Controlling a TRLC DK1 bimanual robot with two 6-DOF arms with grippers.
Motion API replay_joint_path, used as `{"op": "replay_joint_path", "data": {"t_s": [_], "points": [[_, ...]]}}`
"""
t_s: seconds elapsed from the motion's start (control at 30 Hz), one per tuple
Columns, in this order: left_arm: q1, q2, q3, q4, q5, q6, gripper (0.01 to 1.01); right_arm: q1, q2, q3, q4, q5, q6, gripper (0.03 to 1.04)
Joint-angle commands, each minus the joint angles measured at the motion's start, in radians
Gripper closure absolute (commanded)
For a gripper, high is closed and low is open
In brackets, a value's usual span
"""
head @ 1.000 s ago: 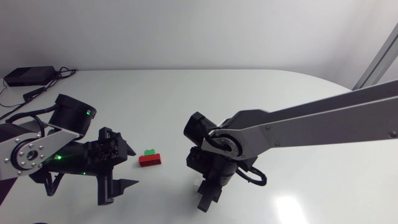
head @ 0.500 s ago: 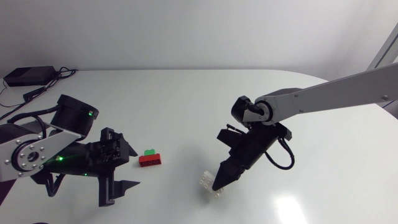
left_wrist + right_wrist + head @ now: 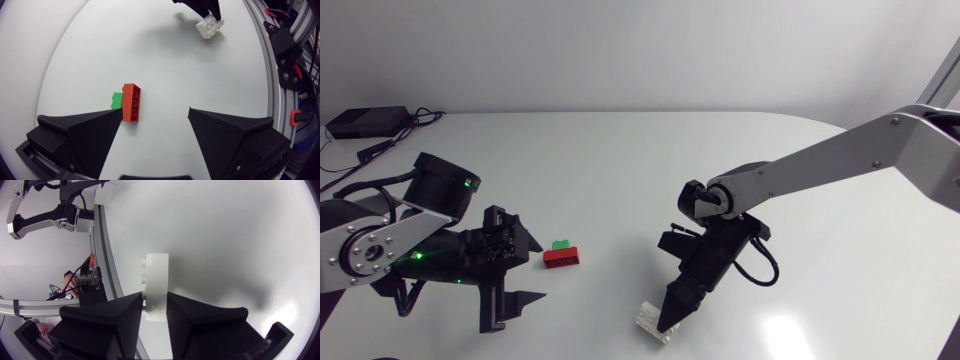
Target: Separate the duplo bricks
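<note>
Left claw [image 3: 155, 111] hangs wide open, and our joined red-and-green bricks [image 3: 131, 102] sit just ahead by one fingertip, long axis pointing away. Right claw [image 3: 665, 320] is well apart, gripping the white brick [image 3: 648, 320].

Bright, even light from overhead. Tabletop [image 3: 620, 160] white, with one soft glare patch near its front right. Shadows faint and diffuse. White brick [image 3: 651, 320] barely stands out against it. Wrist views: tabletop rim bows strongly; left pincer [image 3: 155, 111] near-black, little surface detail.
</note>
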State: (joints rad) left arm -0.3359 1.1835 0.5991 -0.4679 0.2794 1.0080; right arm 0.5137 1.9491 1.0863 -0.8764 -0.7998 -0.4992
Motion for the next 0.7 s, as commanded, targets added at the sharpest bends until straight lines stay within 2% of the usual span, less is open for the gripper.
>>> {"op": "replay_joint_path", "data": {"t_s": [0.0, 0.23, 0.3, 0.37, 0.4, 0.53, 0.67], "points": [[-0.006, 0.008, -0.022, -0.005, -0.003, -0.016, 0.118, 0.005, 0.03, -0.029, -0.012, 0.014, -0.025, 0.77], [-0.02, 0.008, -0.024, -0.005, -0.003, -0.023, 0.118, 0.005, 0.053, -0.049, 0.024, 0.044, -0.018, 0.73], [-0.025, 0.008, -0.024, -0.005, -0.005, -0.025, 0.118, 0.005, 0.053, -0.055, 0.034, 0.059, -0.016, 0.6], [-0.028, 0.007, -0.027, -0.005, -0.005, -0.026, 0.118, 0.003, 0.054, -0.058, 0.039, 0.065, -0.015, 0.31], [-0.029, 0.007, -0.027, -0.006, -0.005, -0.028, 0.118, 0.002, 0.054, -0.06, 0.04, 0.071, -0.015, 0.21], [-0.029, 0.004, -0.028, -0.008, -0.005, -0.028, 0.118, -0.014, 0.048, -0.065, 0.063, 0.099, -0.006, 0.1], [-0.032, 0.001, -0.028, -0.009, -0.008, -0.029, 0.118, -0.041, 0.045, -0.065, 0.073, 0.119, -0.004, 0.07]]}}
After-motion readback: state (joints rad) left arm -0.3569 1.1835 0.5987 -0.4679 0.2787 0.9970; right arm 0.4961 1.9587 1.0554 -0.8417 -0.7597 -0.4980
